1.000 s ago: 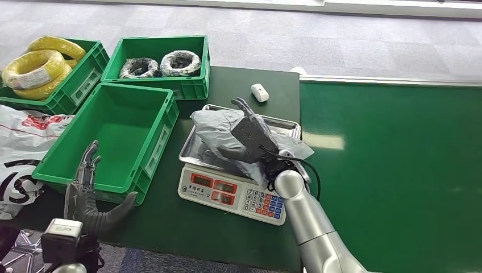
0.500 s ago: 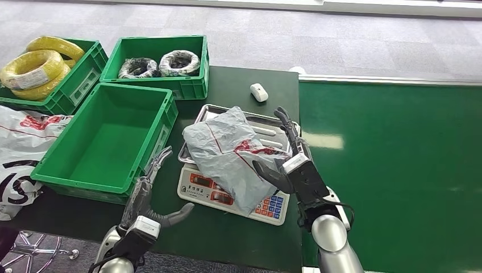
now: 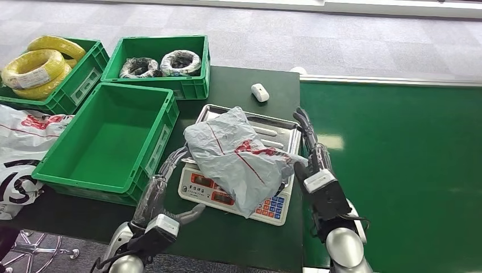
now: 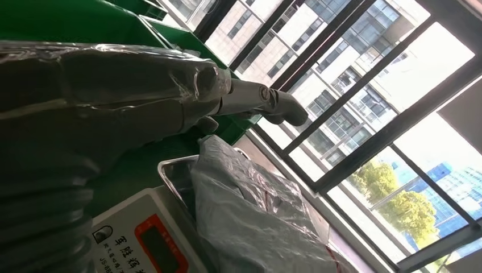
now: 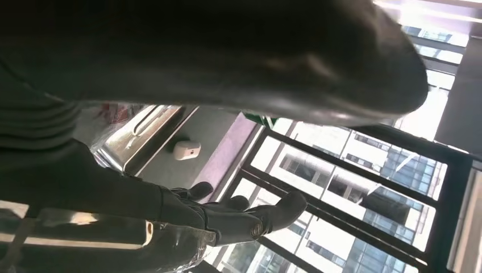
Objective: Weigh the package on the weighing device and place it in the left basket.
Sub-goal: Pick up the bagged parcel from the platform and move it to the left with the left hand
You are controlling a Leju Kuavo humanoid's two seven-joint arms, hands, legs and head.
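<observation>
A crumpled grey plastic package (image 3: 236, 159) with red print lies on the steel tray (image 3: 273, 126) of the weighing scale (image 3: 219, 192) and droops over its keypad. My left hand (image 3: 165, 185) is open, palm facing right, just left of the scale, with its fingertips near the package's left edge. At the package's right edge my right hand (image 3: 314, 162) is open and upright, its thumb close to the plastic. The empty green left basket (image 3: 165, 133) stands left of the scale. The left wrist view shows the package (image 4: 250, 210), the scale display (image 4: 148, 244) and my fingers (image 4: 244, 96).
Two more green crates stand at the back, one with yellow cable coils (image 3: 37, 65) and one with dark coils (image 3: 162, 62). A small white object (image 3: 260, 91) lies behind the scale. A green conveyor belt (image 3: 398, 170) runs on the right. A printed white bag (image 3: 23, 142) lies far left.
The package has turned over and now shows red print. My right hand came off its top and drew back to its right side. My left hand moved from the basket's front up to the scale.
</observation>
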